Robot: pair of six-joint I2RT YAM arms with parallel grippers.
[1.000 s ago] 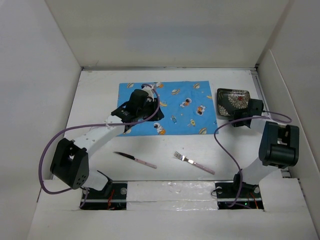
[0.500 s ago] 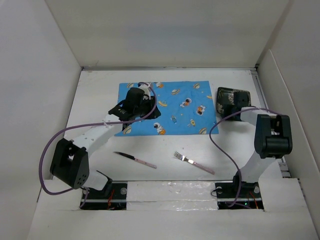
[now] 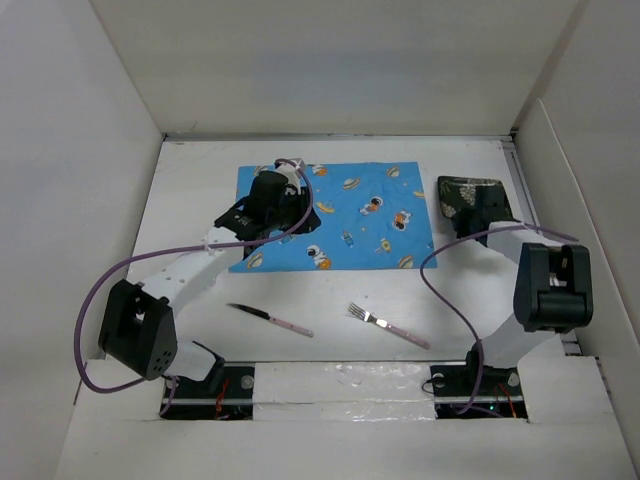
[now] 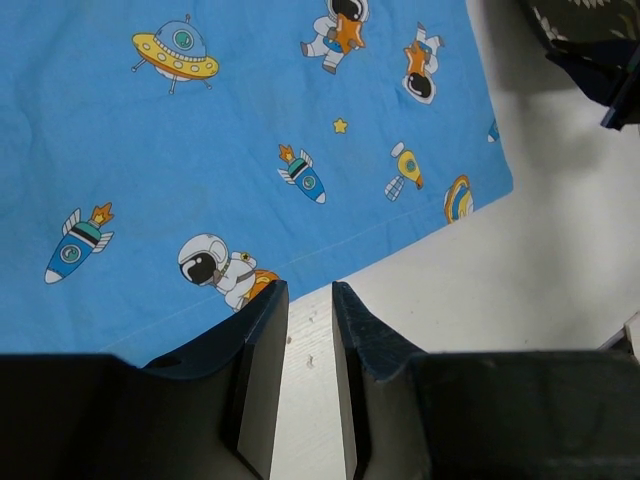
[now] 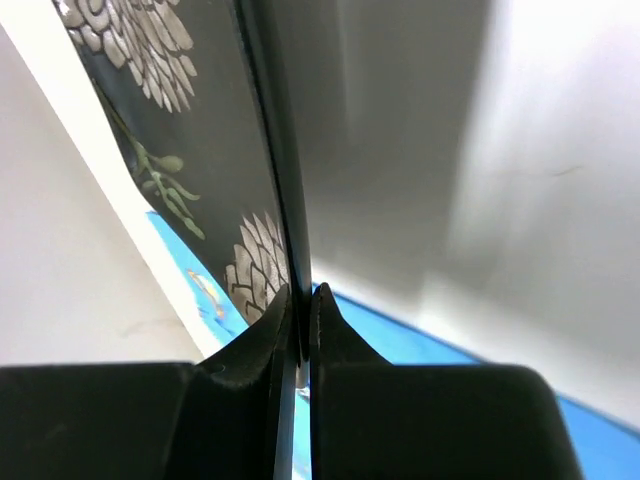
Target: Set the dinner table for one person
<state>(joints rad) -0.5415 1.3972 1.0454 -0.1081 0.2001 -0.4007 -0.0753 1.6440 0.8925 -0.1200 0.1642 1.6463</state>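
Dinner table [image 3: 185, 185]: right jaws pinched on plate [image 3: 455, 192] rim; left jaws slightly apart, empty, over cloth [image 3: 375, 215].

A robot lab test cell: plain white walls [image 3: 330, 60] box in a table [image 3: 470, 290] with two bolted arms [image 3: 185, 275].

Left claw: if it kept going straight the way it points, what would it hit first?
Probably the blue cloth; the left claw points there with nothing between, though depth is unclear.
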